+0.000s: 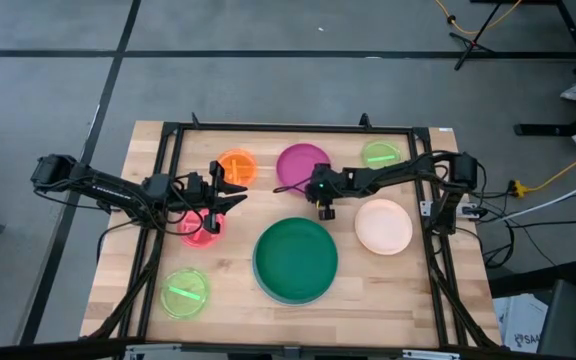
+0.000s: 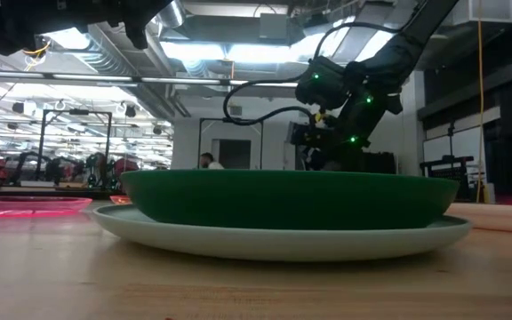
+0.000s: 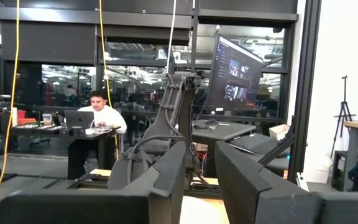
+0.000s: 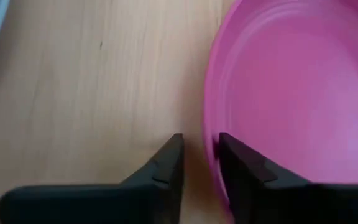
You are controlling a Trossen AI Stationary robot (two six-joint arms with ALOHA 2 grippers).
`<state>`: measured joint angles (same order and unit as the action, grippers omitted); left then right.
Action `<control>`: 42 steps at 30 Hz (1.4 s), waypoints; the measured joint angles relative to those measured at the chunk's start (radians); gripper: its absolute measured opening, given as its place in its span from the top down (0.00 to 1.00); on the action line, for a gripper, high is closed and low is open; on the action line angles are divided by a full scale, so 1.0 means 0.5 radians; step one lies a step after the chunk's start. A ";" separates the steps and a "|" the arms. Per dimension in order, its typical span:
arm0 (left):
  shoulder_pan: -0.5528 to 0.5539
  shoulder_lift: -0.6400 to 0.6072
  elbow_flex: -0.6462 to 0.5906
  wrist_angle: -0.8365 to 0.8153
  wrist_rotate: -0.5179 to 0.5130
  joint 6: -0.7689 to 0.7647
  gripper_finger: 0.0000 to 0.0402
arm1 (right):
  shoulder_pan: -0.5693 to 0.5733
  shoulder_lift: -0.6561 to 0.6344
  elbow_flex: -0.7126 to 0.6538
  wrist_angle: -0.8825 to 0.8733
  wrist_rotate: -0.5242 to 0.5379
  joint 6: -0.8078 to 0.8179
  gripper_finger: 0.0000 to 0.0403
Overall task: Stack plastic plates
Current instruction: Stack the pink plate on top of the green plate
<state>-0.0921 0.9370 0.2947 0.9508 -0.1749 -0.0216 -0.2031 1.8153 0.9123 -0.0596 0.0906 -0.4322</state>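
Dark green plate (image 1: pixel 296 258) sat nested on the light blue plate (image 1: pixel 268 288) near table centre, toward 6 o'clock; in the low view the green one (image 2: pixel 283 197) rested inside the pale one's rim (image 2: pixel 283 238). Magenta plate (image 1: pixel 298 162) lay at 12 o'clock from that stack, apart from it. Right gripper (image 1: pixel 322 196) hung at the magenta plate's 5 o'clock edge; in the right wrist view its fingers (image 4: pixel 166 171) stood narrowly parted astride the magenta rim (image 4: pixel 211 124), one over bare wood, one over the plate's inside; whether they pinched the rim, could not tell. Peach plate (image 1: pixel 384 226) lay at 3 o'clock of the stack, a lime green plate (image 1: pixel 379 154) at 1 o'clock near the table's far edge. Left gripper (image 1: pixel 230 190) hovered between the orange plate (image 1: pixel 236 164) and the pink-red plate (image 1: pixel 202 228), its fingers (image 3: pixel 166 180) spread with nothing between them. Second lime green plate (image 1: pixel 185 293) lay at 8 o'clock. A person sat at a desk in the room beyond (image 3: pixel 98 115).
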 joint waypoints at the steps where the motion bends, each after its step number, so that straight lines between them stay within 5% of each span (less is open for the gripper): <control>1: 0.000 0.000 0.000 0.000 0.000 0.000 0.79 | 0.000 0.000 0.000 0.002 0.006 -0.004 0.84; 6: 0.000 0.000 0.000 0.000 0.000 0.001 0.79 | 0.000 0.000 0.001 0.018 0.041 -0.073 0.98; 19: 0.000 0.000 0.000 0.001 -0.015 0.001 0.79 | 0.083 -0.172 -0.001 -0.009 0.094 -0.091 0.99; 30: 0.000 0.000 0.000 0.000 -0.015 0.000 0.79 | 0.453 -0.491 -0.001 -0.094 0.096 -0.093 0.98; 42: 0.000 0.000 0.000 0.000 -0.020 -0.001 0.79 | 0.975 -0.497 -0.002 -0.095 0.084 -0.077 0.98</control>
<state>-0.0921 0.9369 0.2947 0.9509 -0.1847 -0.0219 0.2846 1.5669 0.9115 -0.1070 0.1324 -0.4707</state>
